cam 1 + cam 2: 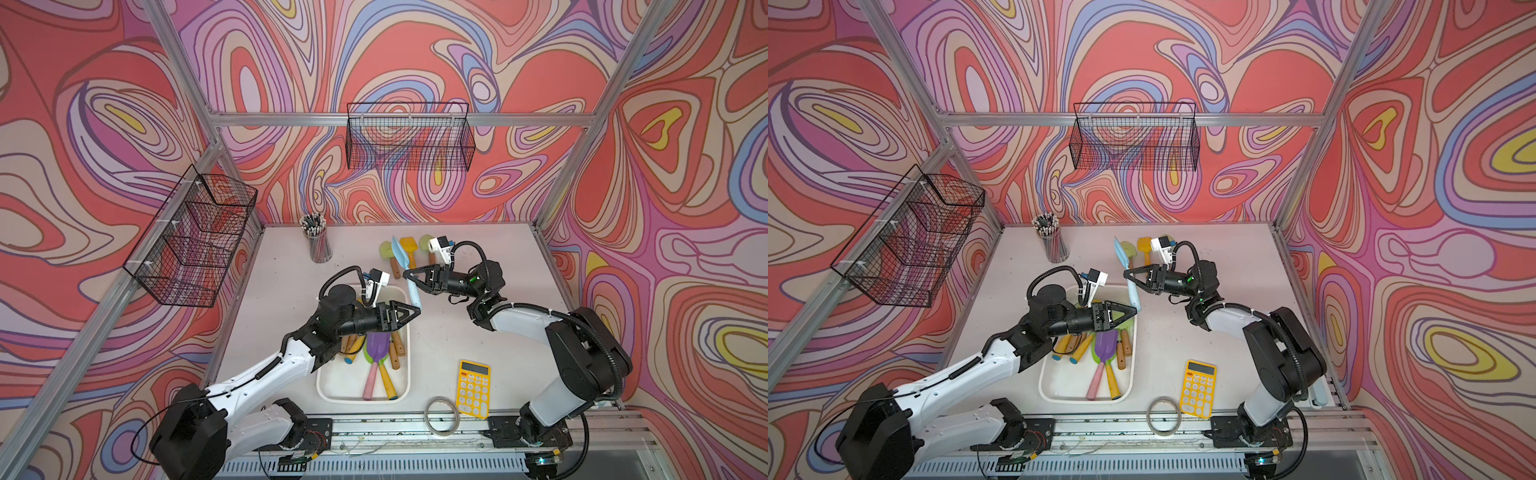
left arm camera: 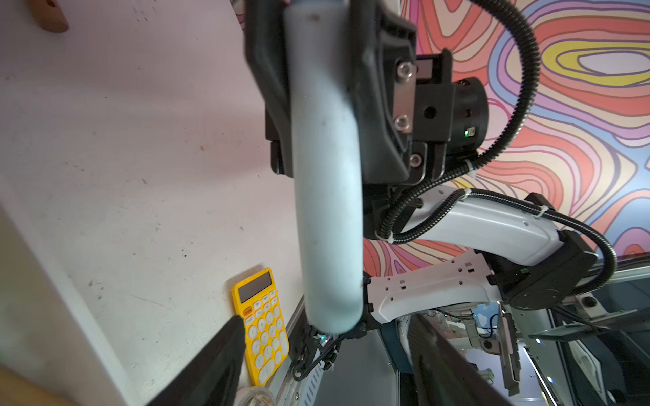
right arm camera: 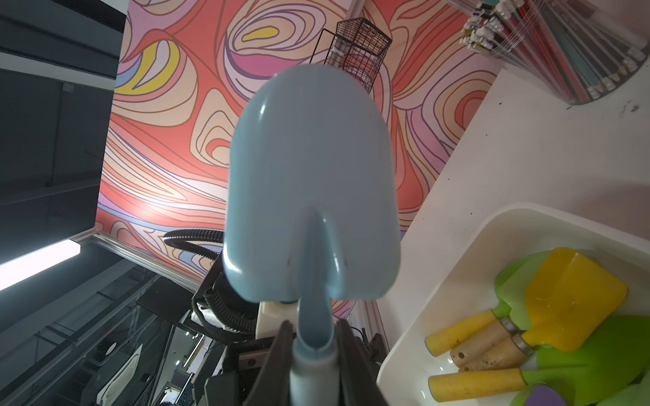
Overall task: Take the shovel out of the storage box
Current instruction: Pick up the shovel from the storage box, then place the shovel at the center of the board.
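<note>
Over the box's point(image 1: 336, 384) far corner the left end effector point(image 1: 416, 310) stands spread about the handle end, not gripping; just beyond the box the right end effector point(image 1: 409, 274) pinches the blue shovel point(image 1: 399, 254) aloft; I judge the carry-out under way; next, lower it beside the 3 shovels point(image 1: 408, 246) farther on, then release.

On my feed the shovel point(image 1: 414, 293) reads pale blue all over, blade and handle alike. The storage box point(image 1: 338, 380) is plain white. In it I see a purple shovel point(image 1: 377, 345) with a pink handle and a green shovel point(image 1: 389, 384) with a yellow handle. The calculator point(image 1: 473, 388) is yellow with white keys. The walls point(image 1: 415, 54) swirl red, pink, lilac, blue and yellow, and the wire baskets point(image 1: 409, 137) are black.
</note>
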Controlling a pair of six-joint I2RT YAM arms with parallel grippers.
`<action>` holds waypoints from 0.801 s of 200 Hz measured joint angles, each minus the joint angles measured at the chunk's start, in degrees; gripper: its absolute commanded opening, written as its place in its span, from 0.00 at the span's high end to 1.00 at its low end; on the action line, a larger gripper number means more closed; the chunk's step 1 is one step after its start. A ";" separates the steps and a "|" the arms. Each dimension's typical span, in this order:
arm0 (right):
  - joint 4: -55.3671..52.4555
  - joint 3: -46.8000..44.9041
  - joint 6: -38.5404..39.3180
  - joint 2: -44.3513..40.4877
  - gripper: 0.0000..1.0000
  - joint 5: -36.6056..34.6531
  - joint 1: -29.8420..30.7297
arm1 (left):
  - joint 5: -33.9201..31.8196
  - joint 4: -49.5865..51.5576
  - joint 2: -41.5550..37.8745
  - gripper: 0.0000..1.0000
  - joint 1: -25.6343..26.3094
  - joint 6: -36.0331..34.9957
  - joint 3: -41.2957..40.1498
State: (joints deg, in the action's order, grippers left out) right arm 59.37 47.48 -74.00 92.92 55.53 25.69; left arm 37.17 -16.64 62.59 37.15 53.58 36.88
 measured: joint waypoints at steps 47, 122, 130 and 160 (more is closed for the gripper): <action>-36.30 13.09 21.31 -2.56 0.92 -4.44 -1.20 | -10.73 27.28 -3.93 0.35 -0.48 -12.39 6.78; -73.24 30.47 43.45 4.52 0.91 -21.66 -6.88 | -24.92 49.24 -3.98 0.37 3.13 -19.06 8.33; -76.37 32.63 45.18 6.34 0.91 -25.05 -7.23 | -26.23 50.36 -3.89 0.37 4.37 -19.06 8.33; -83.89 38.64 49.81 12.31 0.91 -35.91 -7.41 | -30.84 53.35 -1.97 0.40 9.20 -18.62 8.33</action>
State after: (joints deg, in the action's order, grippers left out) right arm -24.51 86.13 -24.18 105.23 19.62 18.28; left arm 6.33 36.71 60.62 46.35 34.96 45.21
